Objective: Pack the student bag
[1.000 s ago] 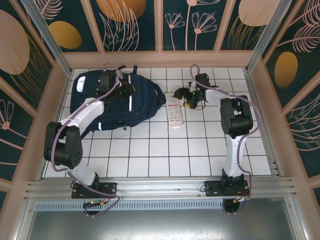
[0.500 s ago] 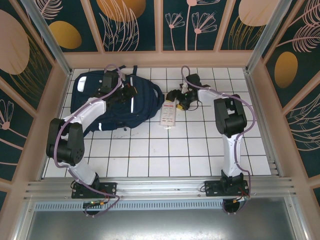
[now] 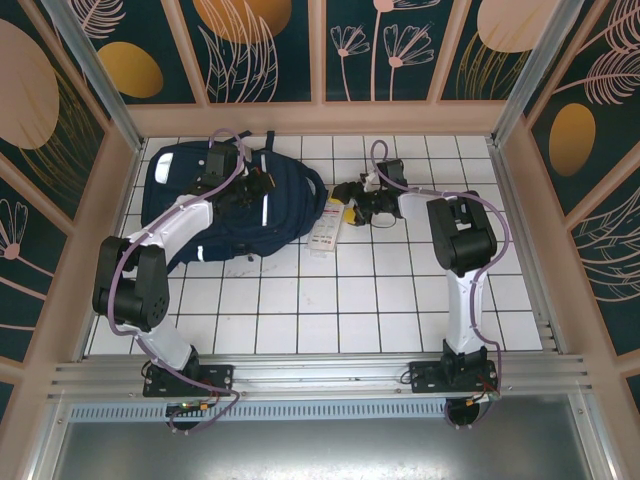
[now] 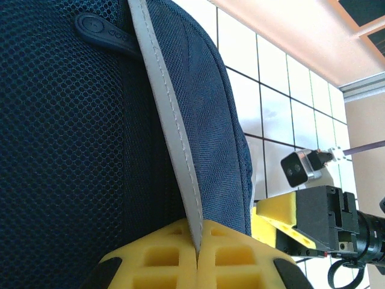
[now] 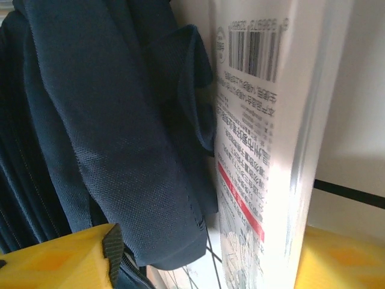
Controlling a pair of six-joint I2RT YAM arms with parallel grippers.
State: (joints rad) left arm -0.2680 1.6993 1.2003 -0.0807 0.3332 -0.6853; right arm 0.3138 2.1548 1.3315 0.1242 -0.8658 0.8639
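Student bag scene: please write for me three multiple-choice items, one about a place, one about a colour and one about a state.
1. Where does the white package lie?
A. on the tiles beside the student bag
B. on top of the bag
C. at the near edge, by the arm bases

2. What colour is the student bag?
A. red
B. navy blue
C. green

3. How is the left gripper?
A. wide open above bare tiles
B. shut on the bag's white stripe
C. shut on the package

Answers:
1 A, the top view shows it flat next to the bag.
2 B, the fabric is dark blue in every view.
3 B, the yellow fingers meet on the stripe.
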